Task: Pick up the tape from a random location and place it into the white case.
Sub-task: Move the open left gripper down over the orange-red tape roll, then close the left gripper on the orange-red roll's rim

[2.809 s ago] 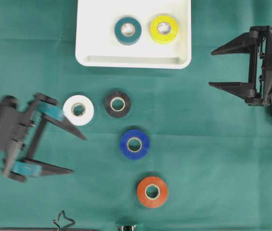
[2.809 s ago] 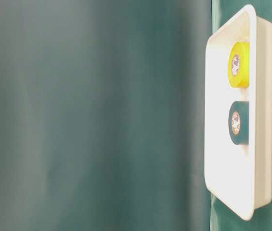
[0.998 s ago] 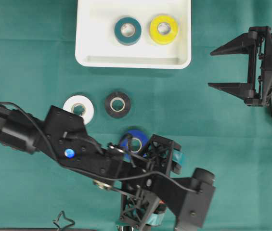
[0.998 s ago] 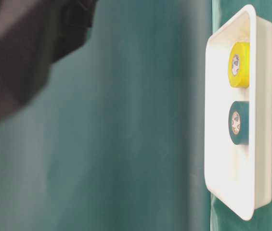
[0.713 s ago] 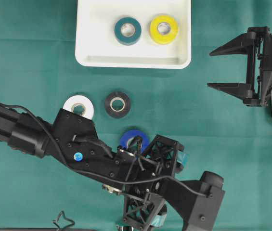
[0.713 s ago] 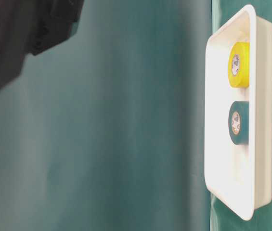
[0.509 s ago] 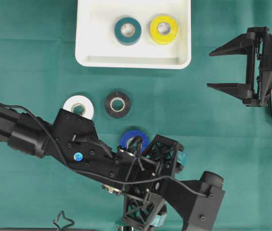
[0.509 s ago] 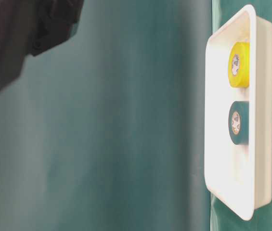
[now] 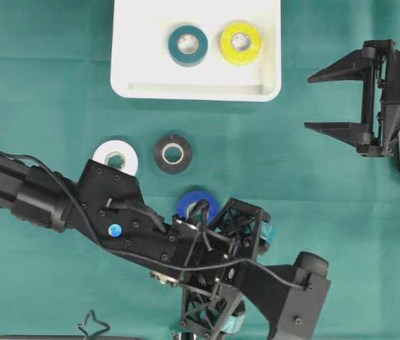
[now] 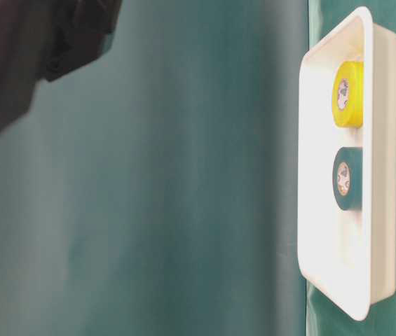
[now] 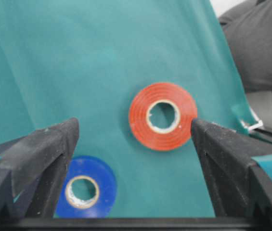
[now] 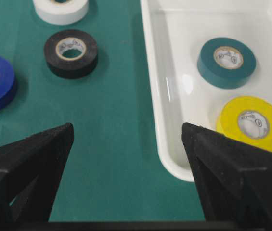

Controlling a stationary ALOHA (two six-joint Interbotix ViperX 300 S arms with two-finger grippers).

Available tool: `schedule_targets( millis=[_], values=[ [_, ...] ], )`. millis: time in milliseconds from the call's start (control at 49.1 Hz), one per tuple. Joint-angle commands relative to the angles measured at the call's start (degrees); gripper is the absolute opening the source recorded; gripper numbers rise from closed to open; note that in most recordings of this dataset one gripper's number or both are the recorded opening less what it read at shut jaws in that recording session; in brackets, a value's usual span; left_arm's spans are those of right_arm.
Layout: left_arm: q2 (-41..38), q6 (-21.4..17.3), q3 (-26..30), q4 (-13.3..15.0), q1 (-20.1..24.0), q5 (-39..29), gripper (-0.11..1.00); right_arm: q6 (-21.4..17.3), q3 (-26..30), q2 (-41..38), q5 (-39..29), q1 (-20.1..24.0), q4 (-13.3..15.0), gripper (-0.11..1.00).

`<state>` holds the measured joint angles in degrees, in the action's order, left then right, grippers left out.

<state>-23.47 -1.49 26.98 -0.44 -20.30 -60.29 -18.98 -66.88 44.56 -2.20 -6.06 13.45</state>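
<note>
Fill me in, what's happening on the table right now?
The left gripper hangs open over the orange tape roll, which lies flat on the green cloth between its jaws, not gripped. The white case holds a teal roll and a yellow roll. White, black and blue rolls lie outside it. The right gripper is open and empty at the side.

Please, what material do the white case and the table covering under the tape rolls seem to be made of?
The shallow white case looks like smooth, glossy moulded plastic: bright highlights sit on its floor and its corners are rounded. The green table covering looks like matte woven cloth: it shows soft folds and creases and no shine. Neither can be told for certain.
</note>
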Motion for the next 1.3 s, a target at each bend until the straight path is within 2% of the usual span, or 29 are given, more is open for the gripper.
schedule_targets(
  millis=[0,204,855,1283],
  values=[
    [1.3,0.1,0.8,-0.2,0.1,0.4,0.95,0.1,1.4,-0.1,0.5,0.0,0.1,0.89],
    [1.1,0.0,-1.1,-0.2,0.1,3.0,0.95,0.1,1.4,-0.1,0.5,0.0,0.1,0.89],
    [-1.1,-0.3,-16.2,-0.9,1.2,18.5,0.95,0.1,1.4,-1.9,1.1,0.0,0.1,0.89],
    [-6.2,-0.5,-18.1,-0.6,1.5,23.3,0.95,0.1,1.4,-2.3,1.2,0.0,0.1,0.89]
  ],
)
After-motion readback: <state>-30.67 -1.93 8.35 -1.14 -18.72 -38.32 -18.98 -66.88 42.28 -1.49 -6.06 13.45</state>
